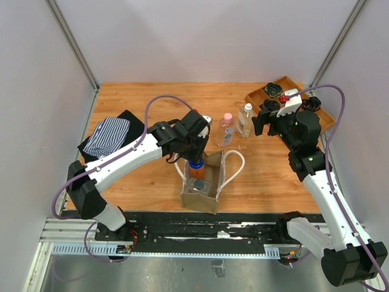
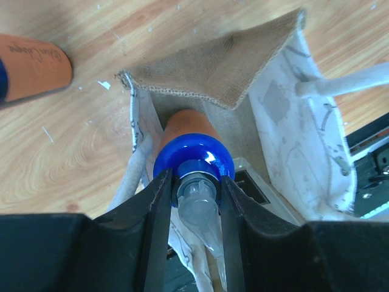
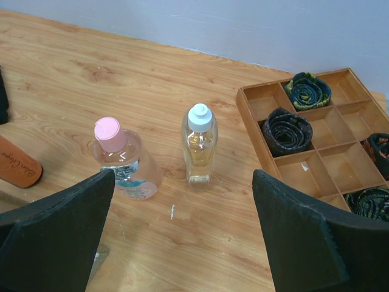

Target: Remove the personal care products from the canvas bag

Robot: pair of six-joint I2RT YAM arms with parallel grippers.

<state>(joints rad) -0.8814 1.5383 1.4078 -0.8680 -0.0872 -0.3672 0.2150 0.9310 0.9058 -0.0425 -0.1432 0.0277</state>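
Note:
The canvas bag stands near the table's front edge with its mouth open. An orange-brown bottle with a blue cap sticks up out of it, and my left gripper is shut on its cap and pump neck from above. A second orange-brown bottle stands on the wood just beyond the bag. Two clear bottles stand upright behind the bag, one pink-capped and one white-capped. My right gripper hangs open and empty just short of them, to the right of the white-capped one in the top view.
A wooden compartment tray with dark coiled bundles sits at the back right, close to my right arm. Folded black and blue-striped clothing lies at the left. The bag's white handles loop out one on each side.

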